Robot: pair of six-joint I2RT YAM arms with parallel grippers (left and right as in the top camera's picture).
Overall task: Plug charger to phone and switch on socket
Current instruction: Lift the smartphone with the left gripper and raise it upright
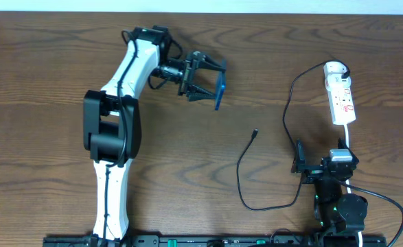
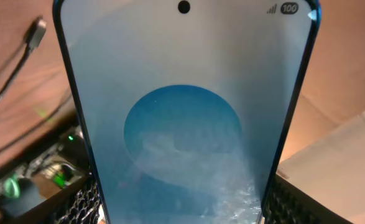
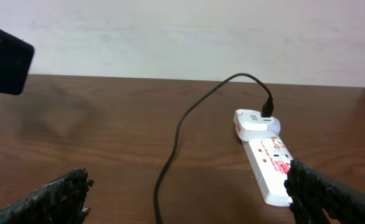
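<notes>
My left gripper [image 1: 211, 85] is shut on the phone [image 1: 220, 92] and holds it on edge above the table at the upper middle. In the left wrist view the phone's light blue screen [image 2: 185, 118] fills the frame between the fingers. The charger cable [image 1: 241, 180] loops across the table, its plug tip [image 1: 255, 133] free near the centre; its other end enters the white adapter on the socket [image 1: 340, 96] at the right. The cable [image 3: 176, 140] and the socket [image 3: 266, 165] also show in the right wrist view. My right gripper [image 1: 299, 166] is open and empty, low at the right.
The socket's white cord [image 1: 350, 137] runs down toward the right arm base. The left arm [image 1: 115, 123] stretches over the table's left half. A pale wall lies behind the far table edge in the right wrist view.
</notes>
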